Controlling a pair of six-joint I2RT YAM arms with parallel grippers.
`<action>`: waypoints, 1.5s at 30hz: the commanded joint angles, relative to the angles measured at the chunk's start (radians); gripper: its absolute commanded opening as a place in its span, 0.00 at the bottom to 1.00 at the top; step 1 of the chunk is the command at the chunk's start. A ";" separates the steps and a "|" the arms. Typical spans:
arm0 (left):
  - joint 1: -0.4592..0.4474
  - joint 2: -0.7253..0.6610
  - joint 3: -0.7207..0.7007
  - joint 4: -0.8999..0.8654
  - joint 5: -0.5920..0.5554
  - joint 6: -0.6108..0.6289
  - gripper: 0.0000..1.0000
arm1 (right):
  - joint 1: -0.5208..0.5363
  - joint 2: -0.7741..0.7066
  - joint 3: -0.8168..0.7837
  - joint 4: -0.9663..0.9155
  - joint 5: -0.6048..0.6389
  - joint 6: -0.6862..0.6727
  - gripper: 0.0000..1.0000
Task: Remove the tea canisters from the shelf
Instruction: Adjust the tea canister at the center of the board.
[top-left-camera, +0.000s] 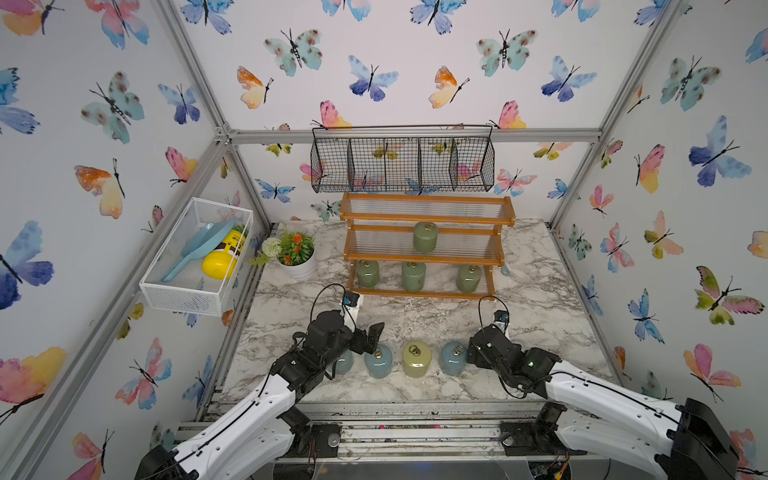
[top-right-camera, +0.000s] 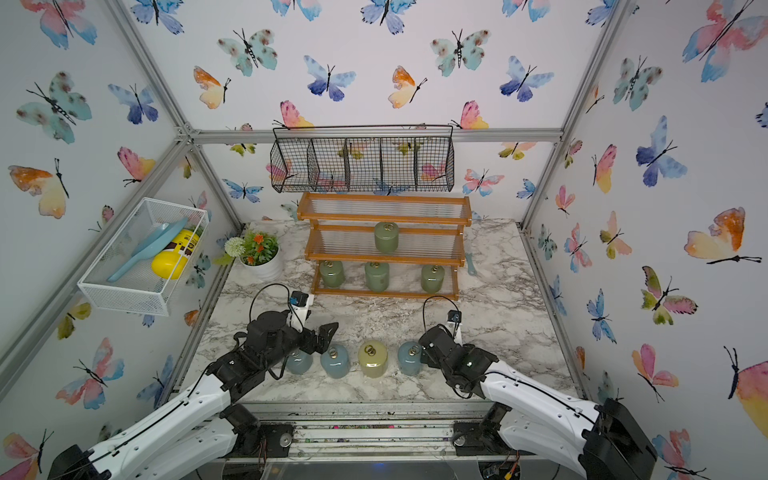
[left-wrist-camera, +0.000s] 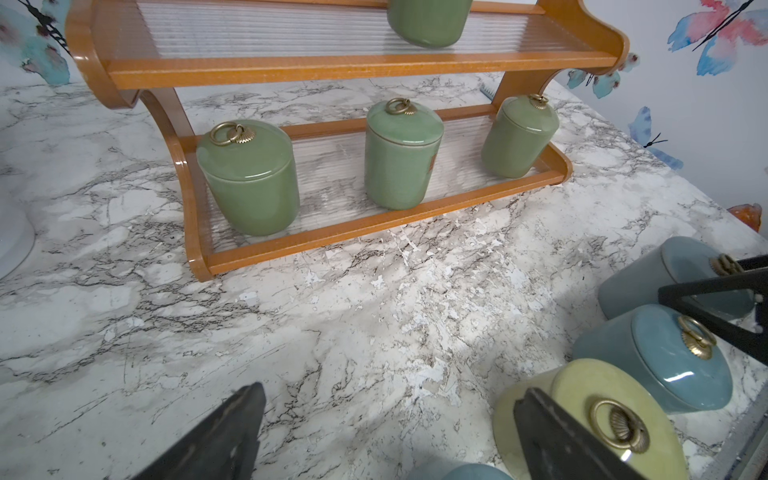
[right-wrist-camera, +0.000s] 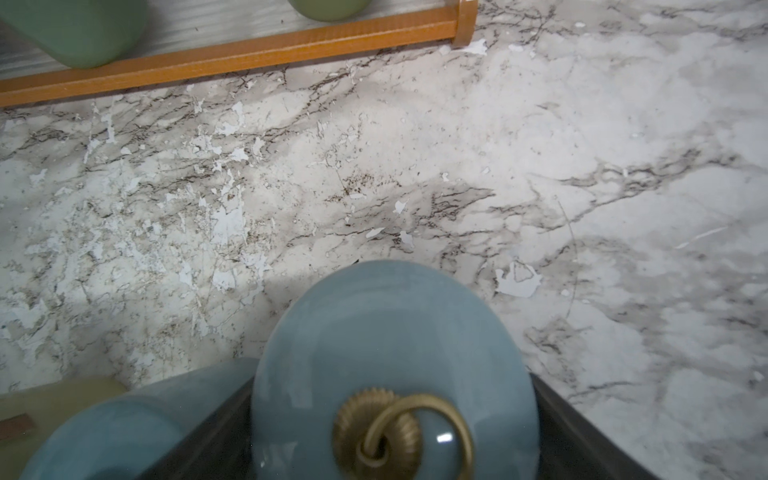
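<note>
Left pincer (left-wrist-camera: 388, 392) gapes wide, empty; right pincer (right-wrist-camera: 392, 380) straddles a glossy blue canister (right-wrist-camera: 386, 332) on the marbled counter (right-wrist-camera: 582, 124), grip unclear.

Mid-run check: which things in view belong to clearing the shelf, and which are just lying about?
Job:
- shelf
- green canisters on it
- blue canisters and yellow-green canister, off it, on the table

Lying about:
- black wire basket
- white mesh basket holding a yellow bottle and blue scoop
- flower pot
</note>
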 joint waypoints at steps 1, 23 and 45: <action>0.007 0.009 -0.004 0.018 -0.016 0.003 0.98 | 0.005 -0.041 0.019 -0.079 0.054 0.047 0.95; 0.006 -0.028 0.080 -0.047 0.010 0.025 0.98 | 0.002 -0.106 0.262 -0.112 0.174 -0.160 0.99; 0.007 0.093 0.167 -0.022 0.094 0.041 0.98 | -0.153 0.140 0.222 -0.066 -0.178 -0.292 0.93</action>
